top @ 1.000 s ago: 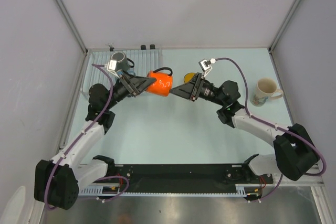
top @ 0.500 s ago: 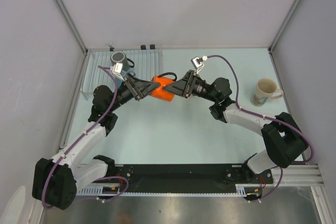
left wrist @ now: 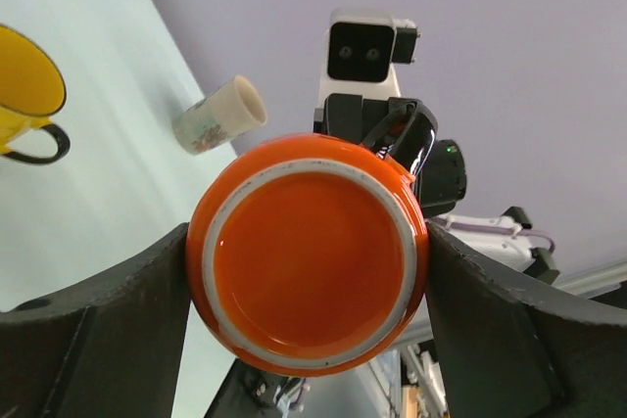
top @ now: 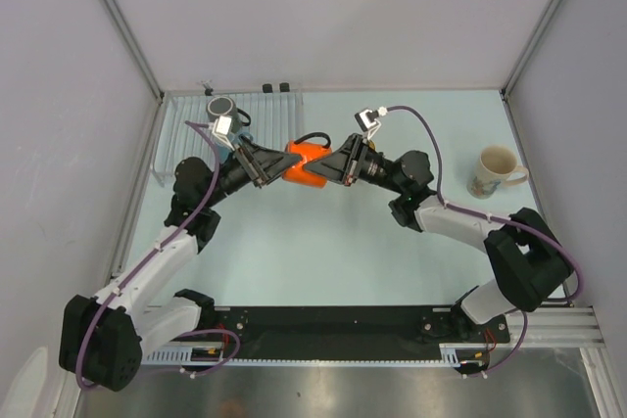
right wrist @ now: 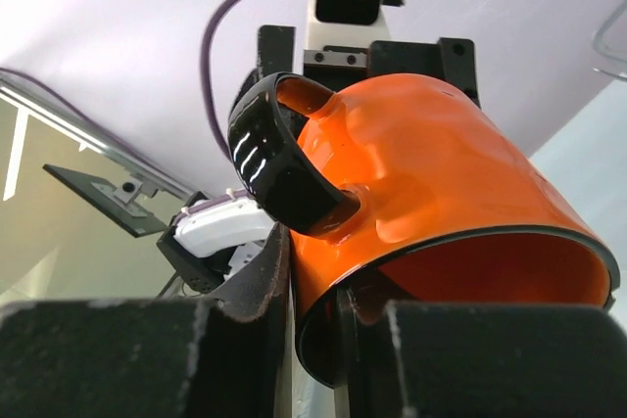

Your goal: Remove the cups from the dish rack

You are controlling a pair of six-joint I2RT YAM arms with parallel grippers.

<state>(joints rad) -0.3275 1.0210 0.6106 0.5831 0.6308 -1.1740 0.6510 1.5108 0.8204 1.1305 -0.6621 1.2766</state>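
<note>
The orange mug hangs on its side above the table between both grippers. My left gripper is shut on its body; in the left wrist view the mug's base faces the camera and both fingers press its sides. My right gripper grips the rim: in the right wrist view one finger is outside the orange mug's wall below the black handle, the other inside. The dark grey mug stands in the dish rack. The light blue mug is mostly hidden behind my left gripper.
The cream mug stands on the table at the right and also shows in the left wrist view. The yellow mug shows clearly only in the left wrist view, on the table. The enclosure walls surround the table on three sides.
My right gripper has moved left to the orange mug and closed on its rim. My left gripper has barely moved the mug.
</note>
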